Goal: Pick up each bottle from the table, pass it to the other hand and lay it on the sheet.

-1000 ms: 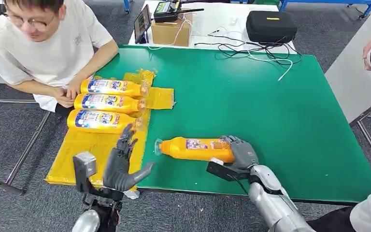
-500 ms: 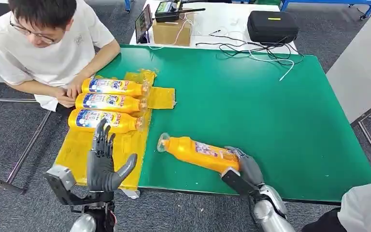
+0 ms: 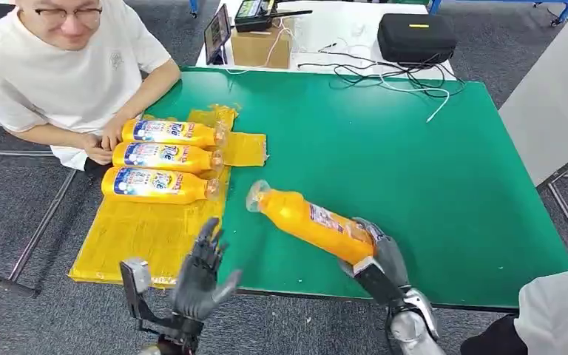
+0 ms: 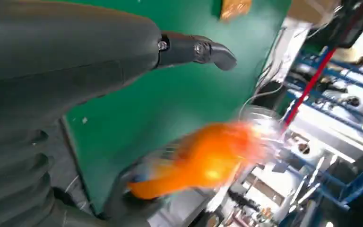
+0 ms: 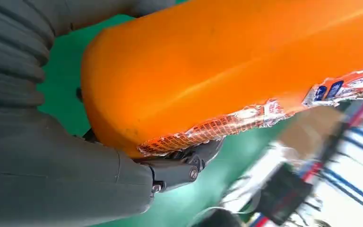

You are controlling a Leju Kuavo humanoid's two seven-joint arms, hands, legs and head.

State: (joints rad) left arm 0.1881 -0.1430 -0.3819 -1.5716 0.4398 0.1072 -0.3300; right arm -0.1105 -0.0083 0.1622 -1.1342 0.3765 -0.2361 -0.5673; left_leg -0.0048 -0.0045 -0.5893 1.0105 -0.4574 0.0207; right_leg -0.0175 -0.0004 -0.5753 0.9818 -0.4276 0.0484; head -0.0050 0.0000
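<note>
Head view: three bottles (image 3: pixel 161 154) lie on sheet (image 3: pixel 140 233) | my right hand (image 3: pixel 377 251) grips fourth bottle (image 3: pixel 307 220) by its base | my left hand (image 3: pixel 200 277) spread empty beside it | handover, laying left.

This looks like a robotics lab or test room: a counter (image 3: pixel 414 163) with a green cover stands on grey carpet floor (image 3: pixel 15 200), a white table (image 3: pixel 325 29) behind carries a black case (image 3: pixel 416 37), loose cables (image 3: pixel 384 74), a cardboard box (image 3: pixel 260 46) and a radio handset (image 3: pixel 255 11), with blue metal frames (image 3: pixel 488 6) beyond
</note>
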